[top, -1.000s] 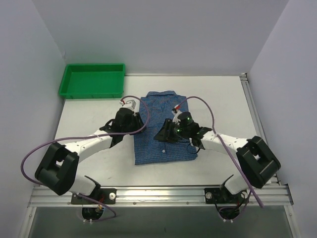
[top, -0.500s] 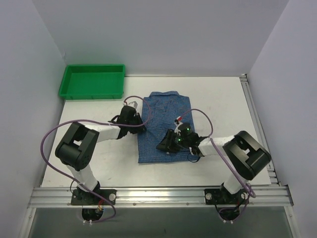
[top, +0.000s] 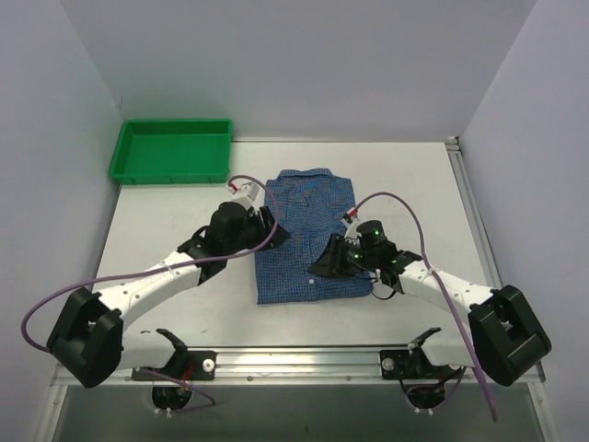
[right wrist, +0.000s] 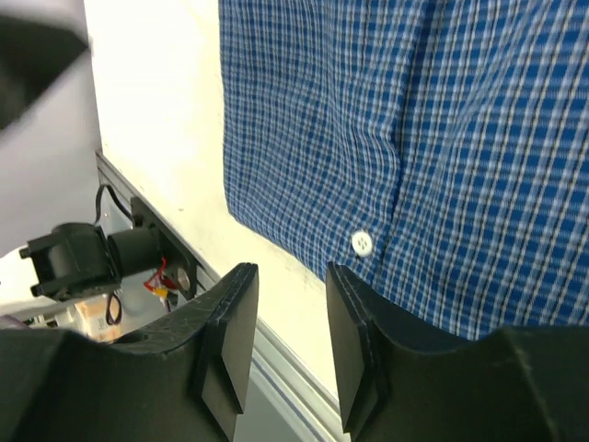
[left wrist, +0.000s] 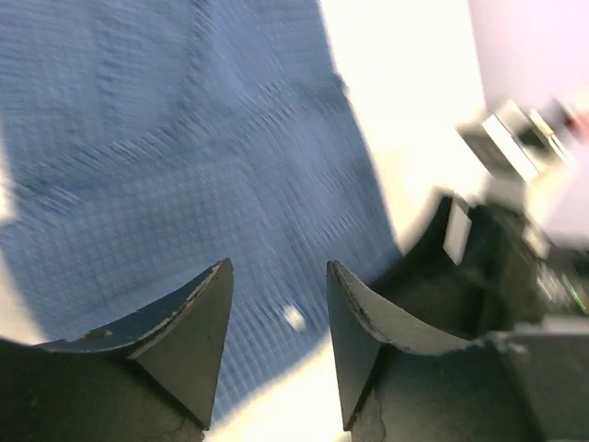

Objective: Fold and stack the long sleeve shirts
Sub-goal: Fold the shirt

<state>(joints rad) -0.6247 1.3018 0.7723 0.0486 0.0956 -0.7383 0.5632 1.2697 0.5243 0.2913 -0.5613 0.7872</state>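
Note:
A blue fine-checked long sleeve shirt lies folded in a neat rectangle at the table's middle, collar at the far end. It fills the left wrist view and the right wrist view, where a white button shows near its hem. My left gripper is open and empty over the shirt's left edge. My right gripper is open and empty over the shirt's near right part. Neither holds any cloth.
A green plastic tray stands at the back left of the white table. Purple cables loop from both arms. The metal rail runs along the near edge.
The left arm has stretched out and its gripper shifted right over the shirt's left edge. The right gripper moved right and slightly toward the near hem. The shirt stays folded.

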